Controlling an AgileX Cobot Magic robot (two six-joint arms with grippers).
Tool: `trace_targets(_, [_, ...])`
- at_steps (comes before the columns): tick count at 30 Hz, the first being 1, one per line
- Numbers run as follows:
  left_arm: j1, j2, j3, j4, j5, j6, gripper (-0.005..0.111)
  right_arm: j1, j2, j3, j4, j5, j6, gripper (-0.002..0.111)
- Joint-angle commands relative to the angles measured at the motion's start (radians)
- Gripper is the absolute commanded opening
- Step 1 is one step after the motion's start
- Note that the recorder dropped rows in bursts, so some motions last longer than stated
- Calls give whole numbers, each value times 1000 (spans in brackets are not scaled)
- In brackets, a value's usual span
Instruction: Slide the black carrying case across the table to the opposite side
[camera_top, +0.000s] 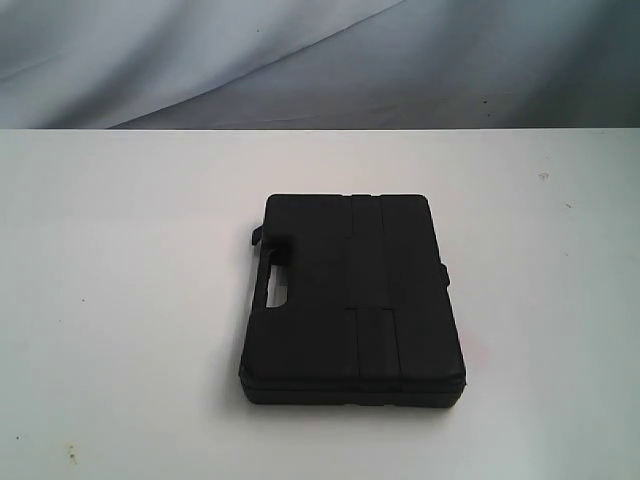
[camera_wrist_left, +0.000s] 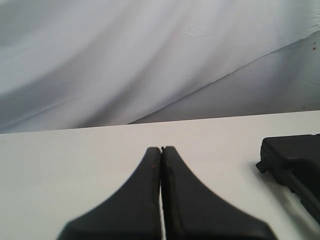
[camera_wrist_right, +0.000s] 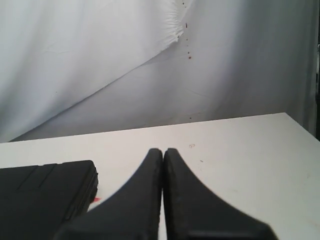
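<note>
The black carrying case (camera_top: 352, 298) lies flat near the middle of the white table (camera_top: 120, 300), handle cut-out toward the left. No gripper shows in the exterior view. In the left wrist view my left gripper (camera_wrist_left: 161, 149) is shut with nothing in it, over bare table, and a corner of the case (camera_wrist_left: 295, 162) sits off to one side, apart from it. My right gripper (camera_wrist_right: 163, 150) is also shut and empty in the right wrist view, with a corner of the case (camera_wrist_right: 45, 192) beside it, not touching.
A wrinkled white cloth backdrop (camera_top: 320, 60) hangs behind the table's far edge. The table's side edge (camera_wrist_right: 302, 130) shows in the right wrist view. A small red mark (camera_wrist_right: 96, 199) lies on the table by the case.
</note>
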Motion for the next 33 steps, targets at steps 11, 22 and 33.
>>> trace_targets(11, [2, -4, 5, 0, -1, -7, 0, -9, -6, 45, 97, -65, -174, 0])
trace_targets(22, [2, -4, 5, 0, -1, -4, 0, -9, -6, 45, 139, -70, -237, 0])
trace_targets(33, [2, -4, 5, 0, -1, -4, 0, -9, -6, 45, 139, -68, -237, 0])
